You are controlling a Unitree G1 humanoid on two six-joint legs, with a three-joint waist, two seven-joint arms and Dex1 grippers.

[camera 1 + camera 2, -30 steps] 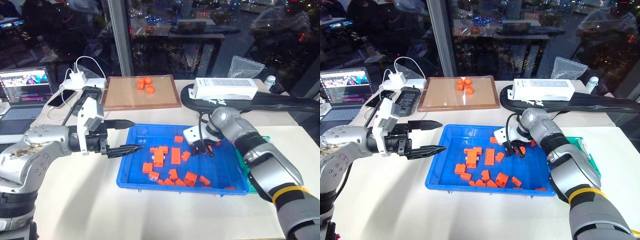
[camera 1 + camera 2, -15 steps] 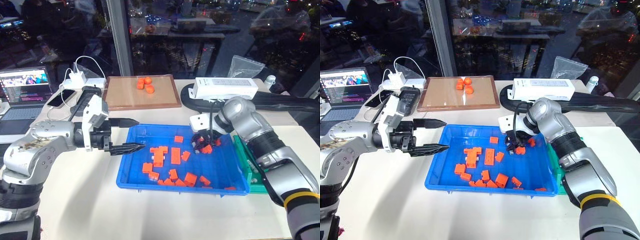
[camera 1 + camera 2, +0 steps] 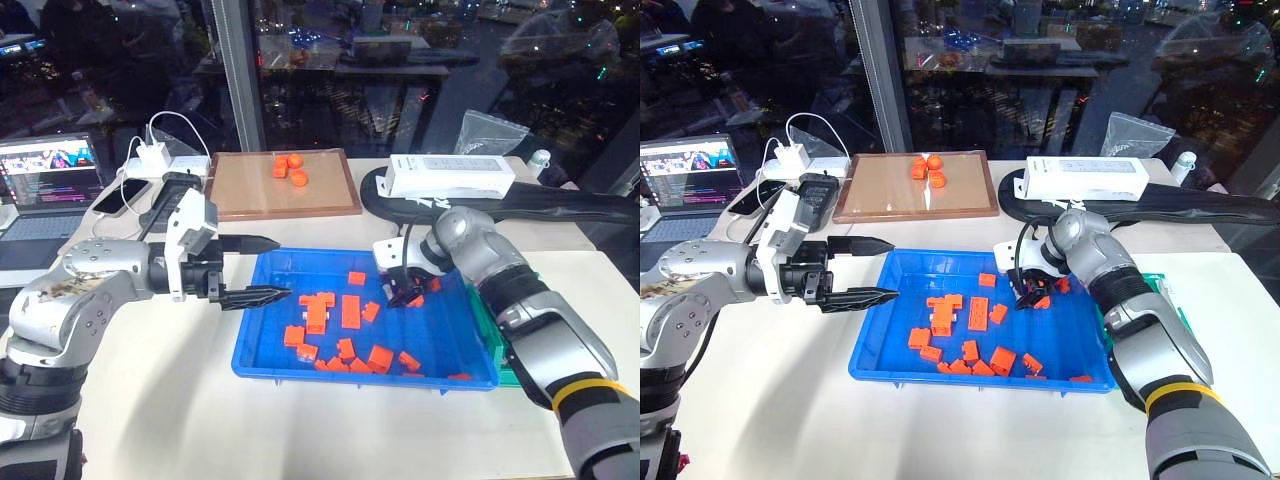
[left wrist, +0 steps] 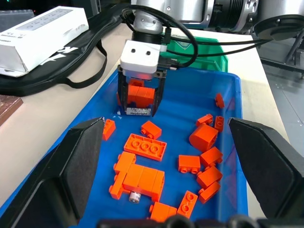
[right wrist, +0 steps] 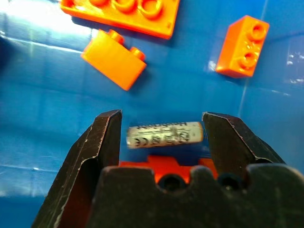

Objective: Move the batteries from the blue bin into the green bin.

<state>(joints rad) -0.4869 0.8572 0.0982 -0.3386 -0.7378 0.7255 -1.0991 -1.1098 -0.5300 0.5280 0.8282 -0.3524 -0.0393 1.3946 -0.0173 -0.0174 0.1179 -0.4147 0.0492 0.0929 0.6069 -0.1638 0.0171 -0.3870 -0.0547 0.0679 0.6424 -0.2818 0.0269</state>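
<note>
Battery label print unreadable, between right end effector fingers.

Battery between right gripper fingers, orange bricks crowding; apparently bare floor beyond.

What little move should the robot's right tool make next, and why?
Probably close the right tool on the small silvery-grey cylinder battery. Its black fingers stand open on either side of the battery, which lies between them, end to end, over the large shallow bright-blue plastic bin among small orange plastic bricks.
</note>
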